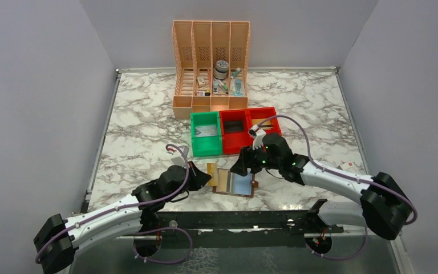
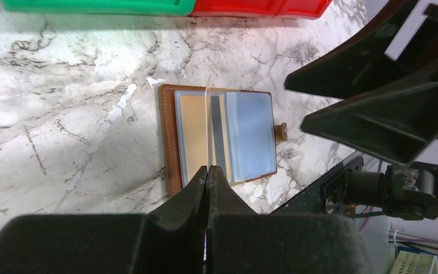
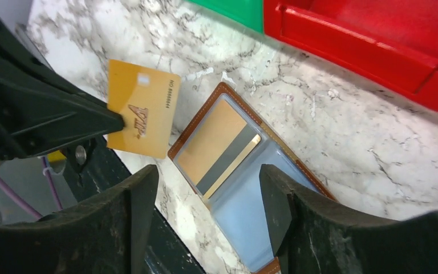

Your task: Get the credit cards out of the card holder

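A gold card [image 3: 142, 108] is being pinched by the left end effector [image 2: 208, 171], at the upper left of the right wrist view. The brown card holder [image 1: 235, 182] is being seen open on the surface [image 1: 148, 114], lower middle of the top view. The right end effector [image 3: 208, 174] is being held wide apart above it. A second card [image 3: 228, 162] is being seen inside; it is probably best being slid out slowly, holder pressed flat

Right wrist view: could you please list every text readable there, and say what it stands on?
"NO", then a row of digits too blurred to read: on the gold card, along one edge.
Brown logo letters on the same card: too stylised to read for sure.
Card holder: no text shows.
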You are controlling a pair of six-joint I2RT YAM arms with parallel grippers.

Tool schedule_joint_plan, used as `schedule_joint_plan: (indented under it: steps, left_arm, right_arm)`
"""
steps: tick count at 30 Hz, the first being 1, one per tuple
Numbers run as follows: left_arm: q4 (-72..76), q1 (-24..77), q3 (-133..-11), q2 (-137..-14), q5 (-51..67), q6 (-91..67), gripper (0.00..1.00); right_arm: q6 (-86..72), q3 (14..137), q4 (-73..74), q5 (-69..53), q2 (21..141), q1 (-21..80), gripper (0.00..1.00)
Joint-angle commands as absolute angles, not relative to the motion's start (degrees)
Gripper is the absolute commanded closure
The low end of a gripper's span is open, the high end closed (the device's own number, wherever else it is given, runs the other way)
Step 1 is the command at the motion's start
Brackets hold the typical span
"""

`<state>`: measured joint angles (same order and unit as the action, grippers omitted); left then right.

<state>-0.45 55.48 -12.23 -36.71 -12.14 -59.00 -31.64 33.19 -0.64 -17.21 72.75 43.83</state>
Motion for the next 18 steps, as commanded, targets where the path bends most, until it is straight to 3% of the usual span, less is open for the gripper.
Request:
schedule_joint_plan:
  steps: [1,5,9,15,18]
  left_arm:
    - [5.29,53.34,-11.49,-38.72,-6.22,-58.46,1.0]
    - [15.29,47.69,-9.28,-39.46,4.26,-58.75,1.0]
    - [21.64,40.86,-7.51,-39.36,14.27,-60.69,1.0]
    - [28.21,38.69,-7.63,-41.13,22.0,-61.38,1.0]
    - [30.09,38.72,-8.27,-42.11,23.67,-61.04,1.0]
  right_arm:
    - [-31.69,29.14,-4.77,-13.71,67.68,40.48,0.31]
    - [-32.19,28.0,-8.22,-25.6,67.74,33.04,0.29]
    - [-39.37,20.04,-24.31,-33.47,64.01,26.99,0.28]
    - [-45.09,15.93,-37.02,-40.13,62.74,26.63,0.27]
    - [-45.68,18.03,-35.67,-45.68,64.55,26.63,0.28]
